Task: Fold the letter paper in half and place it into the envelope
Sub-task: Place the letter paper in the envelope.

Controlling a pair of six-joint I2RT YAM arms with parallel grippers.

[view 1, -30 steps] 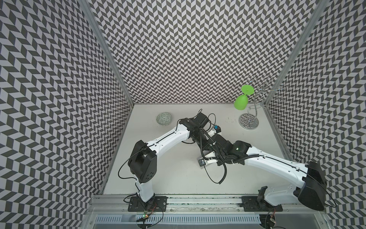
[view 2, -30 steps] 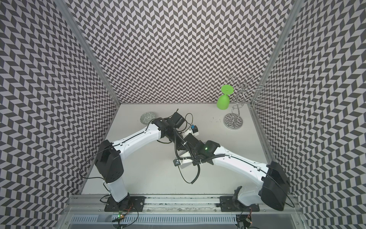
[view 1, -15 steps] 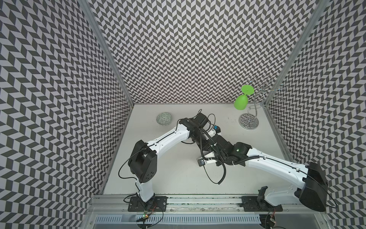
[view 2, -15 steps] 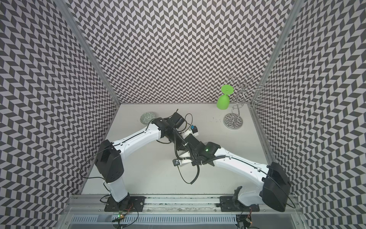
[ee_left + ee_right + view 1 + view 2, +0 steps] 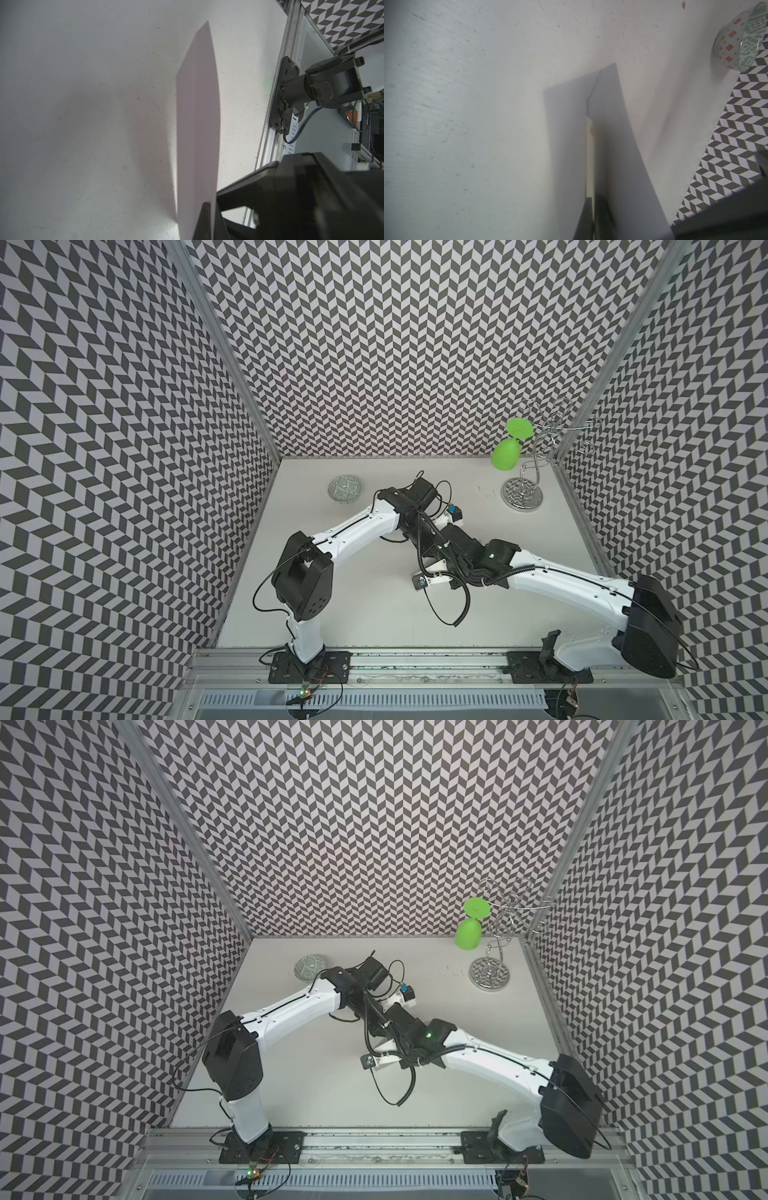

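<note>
The right gripper [image 5: 594, 200], reaching in from 4 o'clock, has just pressed shut on the thin cream letter paper [image 5: 590, 158]. The sheet sits inside the flat grey-lavender envelope [image 5: 566, 145], which the left gripper [image 5: 214, 199] pinches above the middle of the white surface [image 5: 83, 124]. Insertion looks under way, not finished.

Both top views are bright and sharp under even, diffuse overhead light; shadows on the desk [image 5: 374, 614] are faint and soft. The walls [image 5: 124, 448] bow toward the frame edges. In the left wrist view the envelope [image 5: 197, 124] throws a broad soft shadow. The right wrist view is hazy; the letter paper [image 5: 590, 158] is smeared.
</note>
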